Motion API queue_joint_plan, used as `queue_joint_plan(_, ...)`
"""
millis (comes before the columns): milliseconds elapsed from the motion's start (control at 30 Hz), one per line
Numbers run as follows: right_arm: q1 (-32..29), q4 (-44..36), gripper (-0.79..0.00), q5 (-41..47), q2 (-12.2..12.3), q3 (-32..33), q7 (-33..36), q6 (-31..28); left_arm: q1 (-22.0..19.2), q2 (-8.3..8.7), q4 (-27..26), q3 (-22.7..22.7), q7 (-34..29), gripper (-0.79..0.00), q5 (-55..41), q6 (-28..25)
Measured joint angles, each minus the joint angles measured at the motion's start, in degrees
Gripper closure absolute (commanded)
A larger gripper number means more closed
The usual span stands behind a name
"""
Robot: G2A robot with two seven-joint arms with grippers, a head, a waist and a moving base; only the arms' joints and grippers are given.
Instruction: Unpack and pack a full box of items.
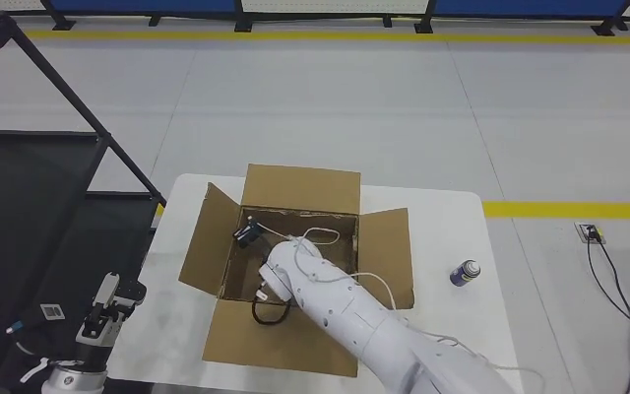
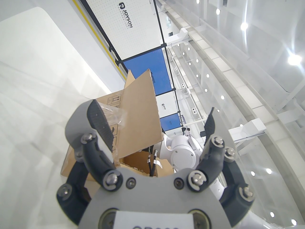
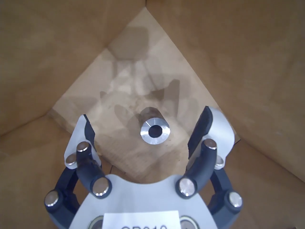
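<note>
the cardboard box [image 1: 246,340] sits at the centre of the top view on a white table [image 1: 443,236], with all four flaps folded outward. the right arm [image 1: 335,305] enters the box from the lower right of the frame. inside the box, the right gripper [image 3: 146,117] hangs above the box floor with its jaws apart. a metal cylinder [image 3: 155,131] stands upright on that floor between the two fingers and touches neither. the left gripper [image 2: 152,110] is off the table's side, pointed slightly upward past the box's flap, jaws apart and gripping nothing. a small can [image 1: 465,273] stands on the table at centre right, well apart from the box. the floor [image 1: 345,89] is pale grey with a yellow line [image 1: 295,35] along the top of the frame. blue panels [image 1: 335,6] stand beyond the line. a black frame [image 1: 69,108] occupies the upper left. a socket [image 1: 589,232] lies on the floor at the right edge.
</note>
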Motion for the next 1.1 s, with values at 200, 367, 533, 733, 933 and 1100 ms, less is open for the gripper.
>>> queue_joint_plan(200,-1.7,-7.0,-0.785,-4.2,1.7,1.4,1.0,3.4,0.0,0.0,0.0,0.0,0.0,-0.785,0.0,0.0)
queue_joint_plan(367,-4.7,-16.3,-0.785,-9.0,4.9,4.8,3.3,6.5,0.0,0.0,0.0,0.0,0.0,-0.785,0.0,0.0)
queue_joint_plan(533,-11.4,-30.4,-0.785,-15.3,10.0,11.8,6.2,7.0,0.0,0.0,0.0,0.0,0.0,-0.785,0.0,0.0)
queue_joint_plan(733,-26.2,-53.6,-0.785,-25.7,16.4,24.2,7.5,4.2,0.0,0.0,0.0,0.0,0.0,-0.785,0.0,0.0)
queue_joint_plan(933,-44.5,-77.8,-0.785,-32.7,20.6,39.7,4.4,2.7,0.0,0.0,0.0,0.0,0.0,-0.785,0.0,0.0)
queue_joint_plan(1100,-58.1,-91.2,-0.785,-30.7,22.1,52.7,-1.9,3.9,0.0,0.0,0.0,0.0,0.0,-0.785,0.0,0.0)
